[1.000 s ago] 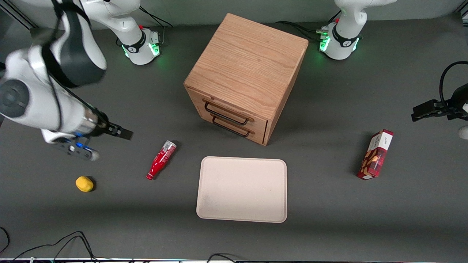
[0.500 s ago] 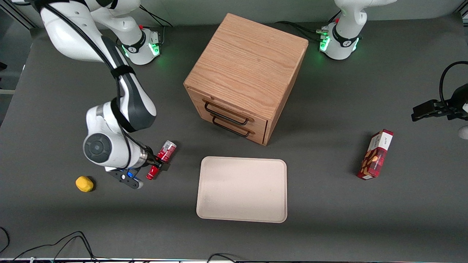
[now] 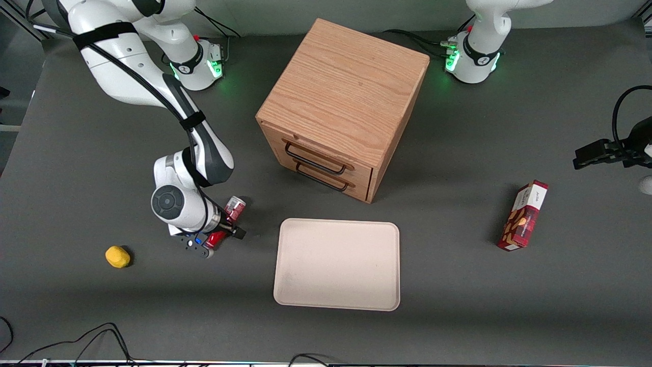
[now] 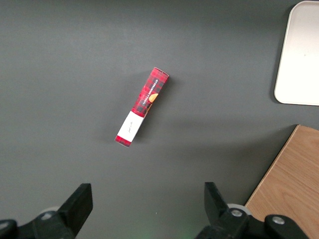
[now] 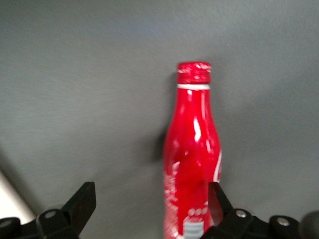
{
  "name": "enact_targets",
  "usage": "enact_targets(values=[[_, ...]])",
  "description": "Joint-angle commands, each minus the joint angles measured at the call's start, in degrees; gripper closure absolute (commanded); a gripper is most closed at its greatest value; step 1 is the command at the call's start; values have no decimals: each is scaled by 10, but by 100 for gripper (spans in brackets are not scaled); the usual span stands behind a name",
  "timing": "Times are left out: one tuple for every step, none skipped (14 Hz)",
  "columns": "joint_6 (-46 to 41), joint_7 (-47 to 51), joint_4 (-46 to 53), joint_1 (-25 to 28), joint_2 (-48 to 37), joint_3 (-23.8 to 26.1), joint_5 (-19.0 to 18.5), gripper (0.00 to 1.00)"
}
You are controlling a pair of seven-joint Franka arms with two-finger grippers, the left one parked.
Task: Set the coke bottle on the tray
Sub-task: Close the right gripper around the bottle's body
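The coke bottle (image 3: 235, 206), red with a red cap and silver base, lies on the dark table beside the tray (image 3: 336, 265), toward the working arm's end. My right gripper (image 3: 226, 230) is low over the bottle's middle and hides part of it. In the right wrist view the gripper (image 5: 149, 199) is open. The bottle (image 5: 194, 149) lies below its fingers (image 5: 82, 199), under one and apart from the other. The pale beige tray holds nothing and also shows in the left wrist view (image 4: 301, 55).
A wooden drawer cabinet (image 3: 346, 102) stands farther from the front camera than the tray. A red snack box (image 3: 524, 216) lies toward the parked arm's end. A small yellow object (image 3: 117, 256) lies toward the working arm's end. Cables run along the front edge.
My right arm has swung in from the working arm's end and come down over the bottle. The bottle and tray have not moved.
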State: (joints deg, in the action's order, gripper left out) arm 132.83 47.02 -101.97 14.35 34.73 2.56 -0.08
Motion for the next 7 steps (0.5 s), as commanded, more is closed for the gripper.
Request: enact_targets(values=[[49,18,-70,-2,-32,0,-23,0],[56,17,-78,-2,-31,-2,-24,0],[67,17,-87,-2,-31,-4,-29,0],[75,17,-94,-3,-31,-4,-33,0],[79,17,-96,-3,-31,-5,-33,3],[79,17,-96,-3,-31,-5,-33,18],[79,17,-96,-3,-31,-5,-33,43]])
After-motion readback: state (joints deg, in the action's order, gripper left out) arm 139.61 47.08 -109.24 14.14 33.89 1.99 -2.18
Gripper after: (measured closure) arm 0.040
